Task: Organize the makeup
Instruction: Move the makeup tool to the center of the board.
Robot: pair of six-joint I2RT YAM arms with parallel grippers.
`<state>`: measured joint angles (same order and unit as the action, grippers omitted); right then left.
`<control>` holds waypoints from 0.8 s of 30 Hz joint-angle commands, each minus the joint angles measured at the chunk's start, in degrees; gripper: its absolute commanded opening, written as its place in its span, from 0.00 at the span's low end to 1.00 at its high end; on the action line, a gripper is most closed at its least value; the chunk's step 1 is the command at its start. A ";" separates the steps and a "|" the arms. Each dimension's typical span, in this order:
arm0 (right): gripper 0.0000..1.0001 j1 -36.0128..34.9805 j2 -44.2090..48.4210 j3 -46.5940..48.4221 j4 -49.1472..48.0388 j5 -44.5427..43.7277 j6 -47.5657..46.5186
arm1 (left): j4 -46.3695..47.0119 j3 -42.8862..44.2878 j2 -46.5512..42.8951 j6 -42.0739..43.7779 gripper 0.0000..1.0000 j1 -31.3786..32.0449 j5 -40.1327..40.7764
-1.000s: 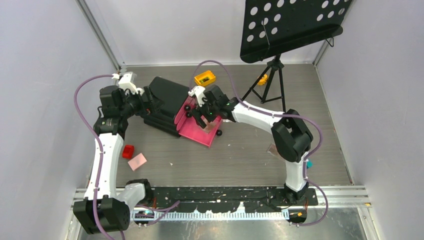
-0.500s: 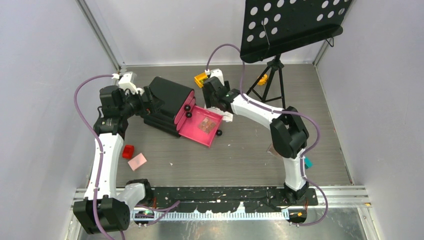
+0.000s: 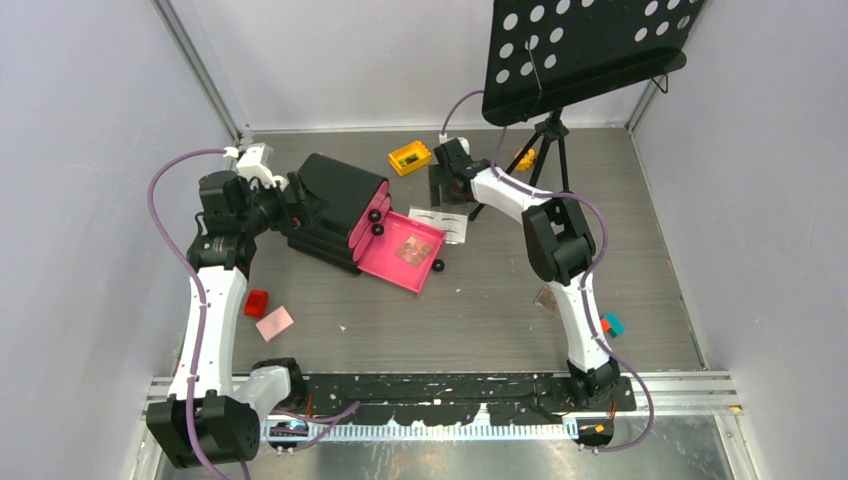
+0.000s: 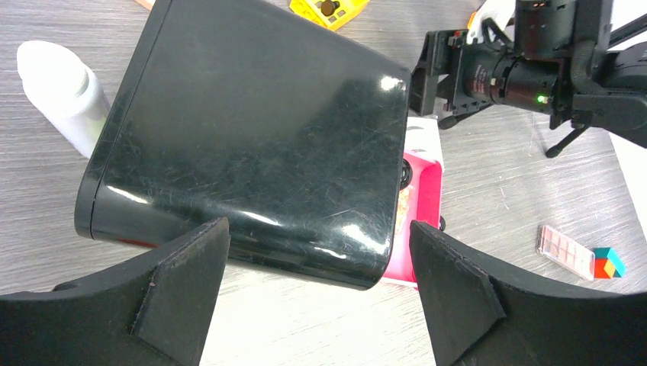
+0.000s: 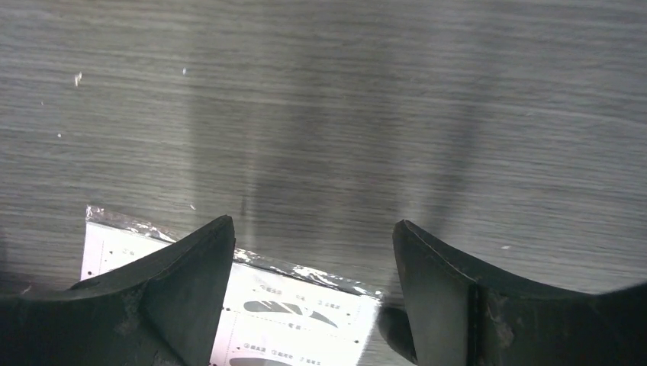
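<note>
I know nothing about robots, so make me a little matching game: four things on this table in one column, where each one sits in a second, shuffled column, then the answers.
Things:
1. small red block
2. white eyebrow stencil card
3. white plastic bottle
4. yellow box-like piece

Places:
A. under the open right gripper
B. beside the glossy black chest, seen from the left wrist
C. next to a pale pink square
D. at the back, left of the black tripod

Pairs: 1-C, 2-A, 3-B, 4-D.
</note>
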<state>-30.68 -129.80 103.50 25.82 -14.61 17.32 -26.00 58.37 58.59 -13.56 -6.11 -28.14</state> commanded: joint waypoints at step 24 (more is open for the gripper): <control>0.80 -7.40 5.48 -10.42 12.80 -0.09 4.46 | 2.95 0.23 -0.32 -0.94 0.90 0.06 -1.29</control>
<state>-36.23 -125.95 96.57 31.68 -13.43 21.67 -25.96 58.37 58.61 -14.44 -6.11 -28.16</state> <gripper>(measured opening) 0.797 0.899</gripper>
